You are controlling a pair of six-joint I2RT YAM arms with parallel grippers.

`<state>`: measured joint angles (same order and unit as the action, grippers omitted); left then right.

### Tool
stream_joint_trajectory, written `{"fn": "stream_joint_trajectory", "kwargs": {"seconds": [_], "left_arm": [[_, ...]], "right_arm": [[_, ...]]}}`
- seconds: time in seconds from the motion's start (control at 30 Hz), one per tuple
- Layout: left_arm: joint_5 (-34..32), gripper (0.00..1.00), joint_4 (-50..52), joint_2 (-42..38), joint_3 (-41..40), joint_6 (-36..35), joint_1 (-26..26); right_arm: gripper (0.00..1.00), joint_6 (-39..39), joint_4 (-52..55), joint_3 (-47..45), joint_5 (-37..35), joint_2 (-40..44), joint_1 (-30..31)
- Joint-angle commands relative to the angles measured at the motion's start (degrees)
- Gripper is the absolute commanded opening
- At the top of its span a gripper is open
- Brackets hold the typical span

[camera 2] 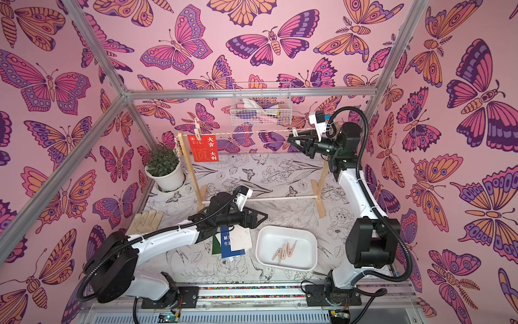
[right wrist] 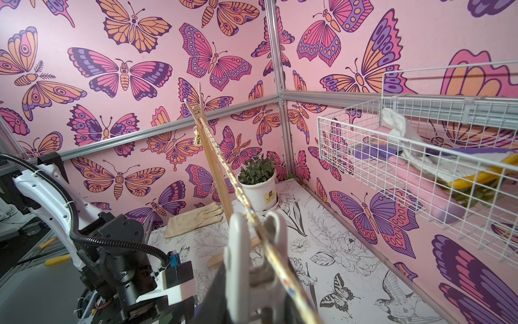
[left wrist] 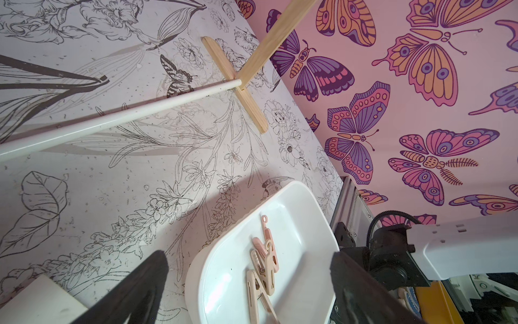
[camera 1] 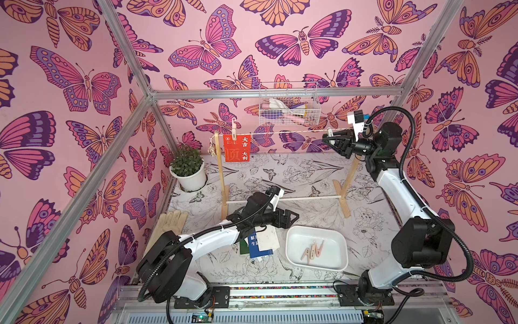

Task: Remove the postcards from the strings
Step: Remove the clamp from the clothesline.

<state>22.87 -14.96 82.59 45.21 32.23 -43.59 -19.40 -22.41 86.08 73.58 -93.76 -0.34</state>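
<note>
Two grippers, listed from the working one outward. Right gripper: raised to the string near its right end, jaws nearly closed on a bare clothes peg that straddles the line. The wrist view shows the peg's two arms either side of the string, with no card beneath it. Left gripper: low over the desk, jaws spread wide, holding nothing. Below it: loose postcards, green, blue and white, stacked unevenly on the desk. Just beside them: white tray with three pegs lying in it. Far end of the string: one red postcard, hanging from a second peg close to the left post of the wooden frame. Step in hand, by judgement: squeezing the empty peg on the line, the red card being the only one left to take down. Next move calls for a firm squeeze so the peg's mouth opens, then a release without dragging the string or tipping the light frame, the peg left on the line.
</note>
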Motion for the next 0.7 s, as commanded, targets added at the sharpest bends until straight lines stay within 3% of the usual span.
{"fn": "stream_joint_trajectory", "kwargs": {"seconds": [0.0, 0.37, 0.57, 0.67], "left_arm": [[-0.42, 0.93, -0.68, 0.47, 1.02, -0.12, -0.44], [-0.88, 0.92, -1.56, -1.07, 0.1, -0.48, -0.53], [-1.17, 0.92, -1.56, -4.24, -1.25, -0.65, -0.59], [-2.05, 0.93, -1.17, -8.32, -2.15, -1.78, -0.62]], "right_arm": [[0.0, 1.73, 0.78, -0.03, 0.95, 1.2, 0.35], [0.0, 9.19, 10.3, -3.0, -1.96, 3.25, 0.83], [0.0, 11.04, 14.18, -7.36, -4.8, 8.93, 1.3], [0.0, 15.3, 22.71, -9.77, -8.45, 12.75, 2.93]]}}
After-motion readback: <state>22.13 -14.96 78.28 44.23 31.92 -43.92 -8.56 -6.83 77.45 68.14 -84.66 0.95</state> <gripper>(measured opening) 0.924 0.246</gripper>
